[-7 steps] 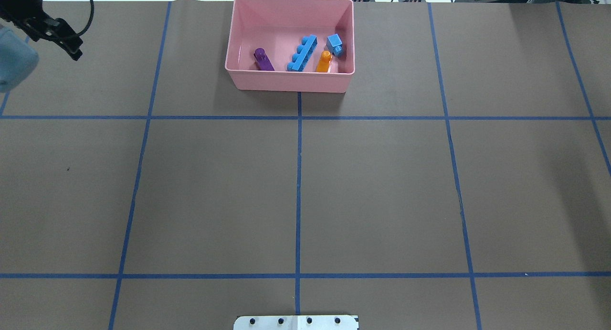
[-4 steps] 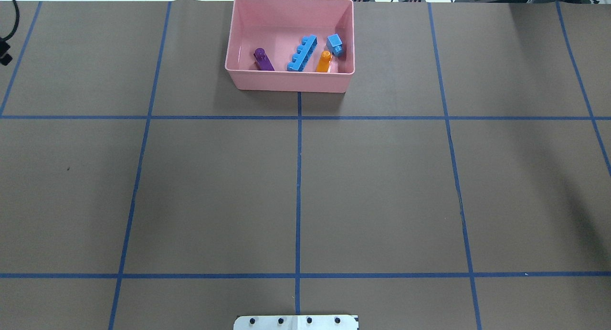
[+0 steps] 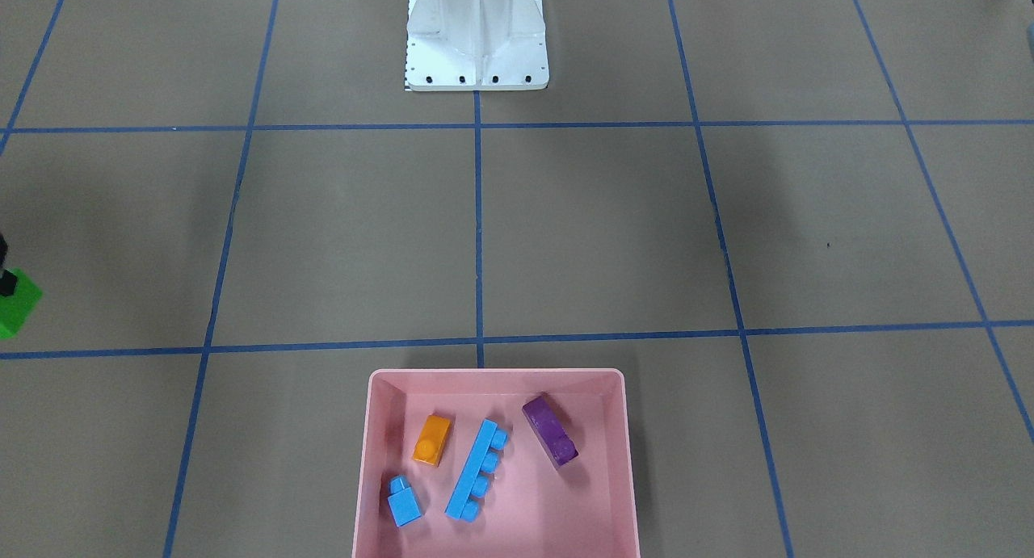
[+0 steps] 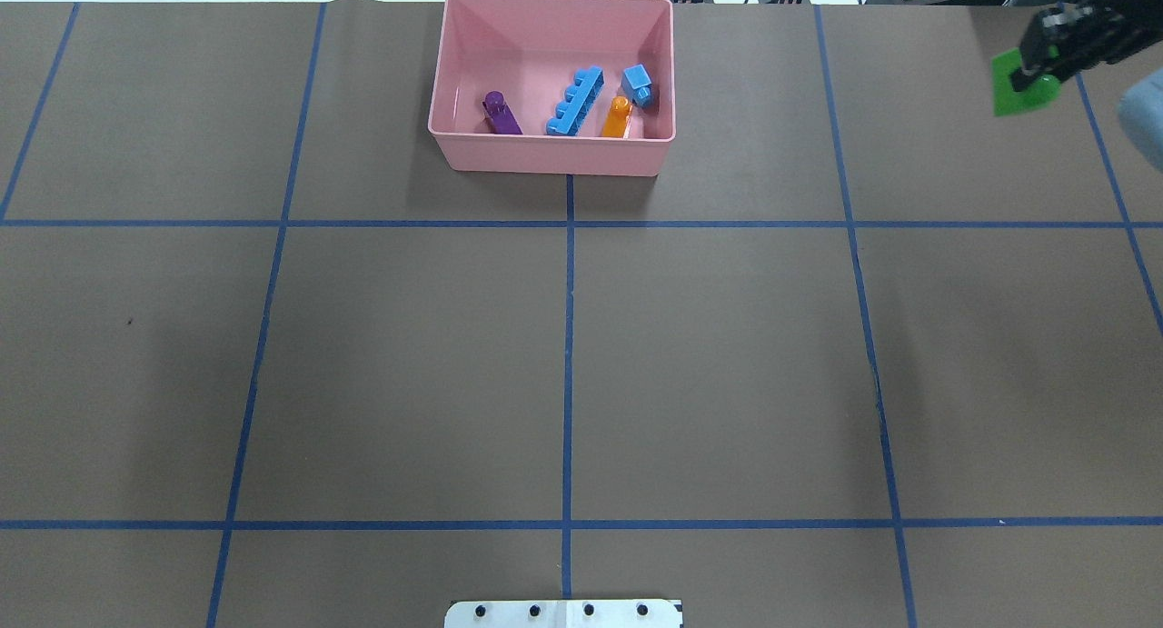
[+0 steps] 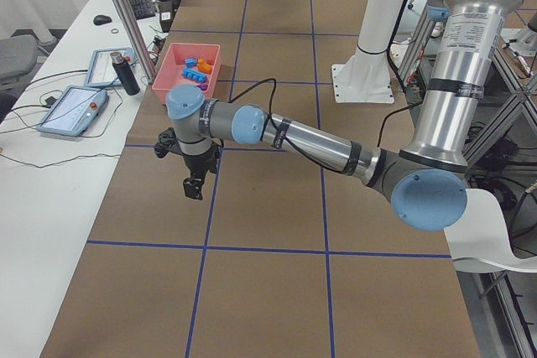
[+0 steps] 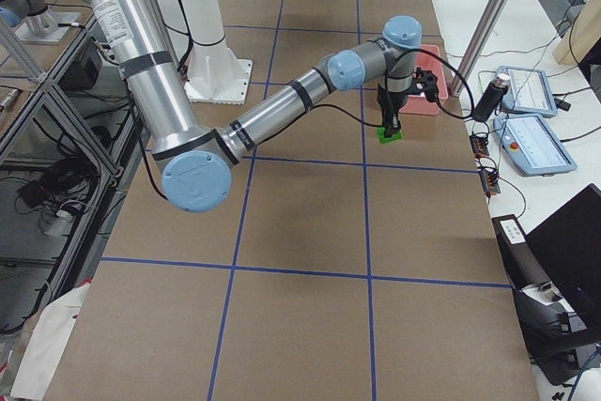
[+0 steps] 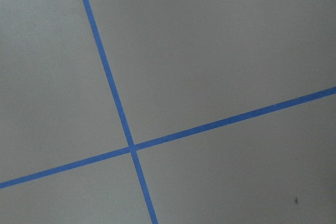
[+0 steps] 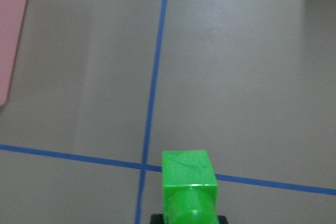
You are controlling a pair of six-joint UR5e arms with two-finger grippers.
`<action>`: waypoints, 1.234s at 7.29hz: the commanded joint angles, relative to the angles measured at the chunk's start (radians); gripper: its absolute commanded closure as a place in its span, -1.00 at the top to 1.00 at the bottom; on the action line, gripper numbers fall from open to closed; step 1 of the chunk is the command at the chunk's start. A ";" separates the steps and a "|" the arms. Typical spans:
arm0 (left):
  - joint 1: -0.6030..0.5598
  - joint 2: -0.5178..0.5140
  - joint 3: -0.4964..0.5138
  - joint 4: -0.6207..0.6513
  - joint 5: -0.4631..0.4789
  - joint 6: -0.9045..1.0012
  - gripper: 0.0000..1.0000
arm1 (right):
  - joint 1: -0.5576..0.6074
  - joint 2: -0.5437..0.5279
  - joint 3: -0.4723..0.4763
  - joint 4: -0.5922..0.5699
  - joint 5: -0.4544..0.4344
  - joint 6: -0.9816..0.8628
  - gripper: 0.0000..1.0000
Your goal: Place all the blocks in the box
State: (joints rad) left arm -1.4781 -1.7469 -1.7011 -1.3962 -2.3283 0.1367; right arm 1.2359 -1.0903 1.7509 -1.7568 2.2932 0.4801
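Right gripper [image 4: 1034, 75] out at the far right of the table [image 4: 727, 355], jaws closed on the green block [image 4: 1004, 96]. The right wrist view shows the block [image 8: 189, 182] pinched at its near end, its free end pointing forward. It hangs high above the table. The box [image 4: 545, 153] is well apart from it, toward the table's middle at the far edge. The box already holds the purple block [image 4: 500, 114], long blue block [image 4: 575, 103], orange block [image 4: 618, 119] and small blue block [image 4: 638, 86], so green looks like the last one. Step in hand, as I read it: carry green across to the box. Best done by clearing the rim with margin, then aiming for the bare floor at the box's far half, away from the four blocks crowded near the front wall. Lower inside before opening, since glossy plastic may bounce or skid. Left gripper [image 5: 195, 186] hangs over the table's left side, clear of the route; its jaws are wide open.
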 commanded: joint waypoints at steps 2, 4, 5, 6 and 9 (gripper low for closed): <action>-0.036 0.050 -0.014 -0.004 -0.062 0.052 1.00 | -0.152 0.425 -0.398 0.013 -0.055 0.254 -1.00; -0.036 0.055 -0.014 -0.004 -0.063 0.052 1.00 | -0.209 0.632 -0.691 0.131 -0.125 0.351 -1.00; -0.036 0.055 -0.014 -0.004 -0.062 0.052 1.00 | -0.239 0.680 -0.850 0.321 -0.142 0.459 -1.00; -0.036 0.055 -0.014 -0.004 -0.062 0.052 1.00 | -0.269 0.758 -1.022 0.480 -0.187 0.524 -1.00; -0.036 0.055 -0.012 -0.004 -0.063 0.052 1.00 | -0.375 0.878 -1.185 0.641 -0.329 0.703 -1.00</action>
State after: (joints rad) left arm -1.5140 -1.6920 -1.7148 -1.4005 -2.3902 0.1887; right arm 0.9134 -0.2438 0.6145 -1.2122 2.0465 1.0663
